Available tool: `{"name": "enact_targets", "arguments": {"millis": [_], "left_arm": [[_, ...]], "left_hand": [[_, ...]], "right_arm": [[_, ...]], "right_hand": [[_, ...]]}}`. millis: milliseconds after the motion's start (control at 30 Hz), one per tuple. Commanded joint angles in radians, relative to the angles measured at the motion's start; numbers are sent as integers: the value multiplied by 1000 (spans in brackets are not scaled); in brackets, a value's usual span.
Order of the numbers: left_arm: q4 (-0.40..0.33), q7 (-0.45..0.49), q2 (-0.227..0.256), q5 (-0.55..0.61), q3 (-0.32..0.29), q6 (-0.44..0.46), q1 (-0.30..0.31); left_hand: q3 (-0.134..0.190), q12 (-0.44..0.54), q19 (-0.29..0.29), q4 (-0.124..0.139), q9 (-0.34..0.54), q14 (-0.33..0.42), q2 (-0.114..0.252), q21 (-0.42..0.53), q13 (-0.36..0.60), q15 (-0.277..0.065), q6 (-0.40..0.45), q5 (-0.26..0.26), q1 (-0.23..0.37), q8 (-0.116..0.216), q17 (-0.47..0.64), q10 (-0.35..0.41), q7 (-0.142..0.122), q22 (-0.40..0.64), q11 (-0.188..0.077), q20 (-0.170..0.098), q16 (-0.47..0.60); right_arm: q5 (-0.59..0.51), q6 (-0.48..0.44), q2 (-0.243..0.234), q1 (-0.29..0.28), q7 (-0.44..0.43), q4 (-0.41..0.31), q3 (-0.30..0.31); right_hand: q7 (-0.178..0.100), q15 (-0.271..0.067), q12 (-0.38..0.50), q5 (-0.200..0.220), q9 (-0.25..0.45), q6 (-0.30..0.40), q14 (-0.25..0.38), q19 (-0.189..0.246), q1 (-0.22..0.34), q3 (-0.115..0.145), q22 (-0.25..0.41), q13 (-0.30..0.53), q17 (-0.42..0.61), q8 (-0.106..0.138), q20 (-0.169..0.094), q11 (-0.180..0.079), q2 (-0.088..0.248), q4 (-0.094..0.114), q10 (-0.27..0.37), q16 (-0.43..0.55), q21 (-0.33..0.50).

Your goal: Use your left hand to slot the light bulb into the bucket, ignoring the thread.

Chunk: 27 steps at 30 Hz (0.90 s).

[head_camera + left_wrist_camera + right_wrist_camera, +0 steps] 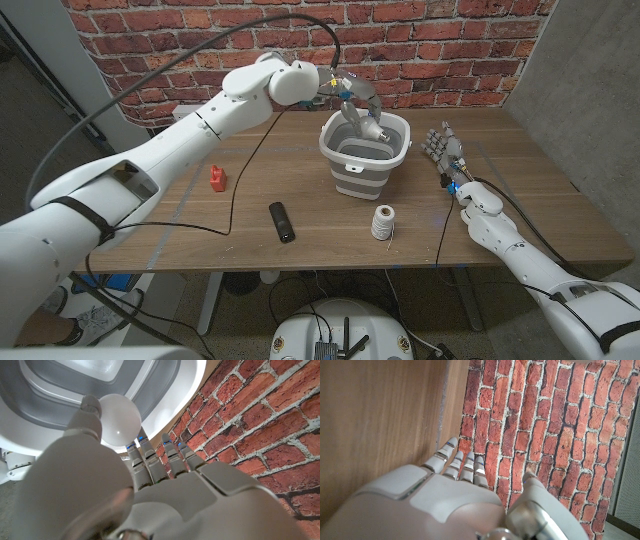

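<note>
Light bulb: the light bulb (119, 419) is sitting at the tips of your left hand (357, 103), directly over the open mouth of the bucket (367, 165); in the head view you are seeing it as a pale shape (376, 129) just inside the rim.

Key relation: the bulb is lying ahead of the fingers (148, 462) and toward the bucket's interior, so the coming move is judged to be a short lowering and release, not a sideways reach.

Long axis: you are seeing only the round glass end; which way the base is pointing cannot be told.

Left hand state: the thumb and a finger are pinching the bulb, while the remaining fingers are reaching out alongside it, toward the rim.

Nearer hand: the left hand is over the bucket; your right hand (443, 148) is standing well apart to the bucket's right, fingers spread and holding nothing.

What the left wrist view adds: it is showing the stepped grey inner walls of the bucket (60, 400) beyond the bulb, confirming the bulb is centred over the opening, not over the rim.

What the head view adds: it is showing the layout on the worktop (160, 240), with the spool of thread (382, 222) standing in front of the bucket, apart from it and to be ignored.

Other items: a small red object (217, 179) and a black bar-shaped object (281, 221) are lying to the bucket's left.

Right wrist view: it is showing the right hand (445, 495) open beside the worktop (375, 420), facing the brick wall.
</note>
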Motion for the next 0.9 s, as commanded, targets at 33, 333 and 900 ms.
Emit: {"name": "enact_targets", "arguments": {"millis": [33, 333, 900], "left_arm": [[30, 18, -10, 18, 32, -11, 7], [50, 22, -23, 13, 47, -13, 16], [83, 19, -46, -13, 73, -3, 34]], "left_hand": [[-2, -6, -1, 0, 4, -5, 51, 4, 12, -149, 10, 6, -50, -3, 3, 20, -1, 0, -23, -1, -3], [-2, -9, 9, 0, 4, 2, 57, 9, 16, -150, 11, 8, -51, -10, 6, 20, 5, 0, -23, -12, 1], [25, -22, 74, -11, 6, 118, 64, 17, 29, -173, 28, 19, -42, -26, 11, 12, 23, -3, -22, -135, 27]], "right_arm": [[2, 3, -1, -4, -2, -2, 3], [4, 1, -7, -20, -12, -22, 7], [10, -5, -17, -50, -24, -58, 13]], "right_hand": [[-1, -8, 6, 9, 5, 8, -6, 4, 0, -2, 3, 1, 1, 3, -2, 3, 45, -1, 8, 4, -3], [-2, -6, 7, 9, 5, 9, -6, 6, 1, -2, 3, 1, 0, 3, -3, 4, 46, -1, 10, 4, -3], [-3, -5, 7, 9, 5, 9, -7, 5, 1, -3, 3, 1, -1, 3, 0, 4, 46, -1, 10, 4, -5]]}}
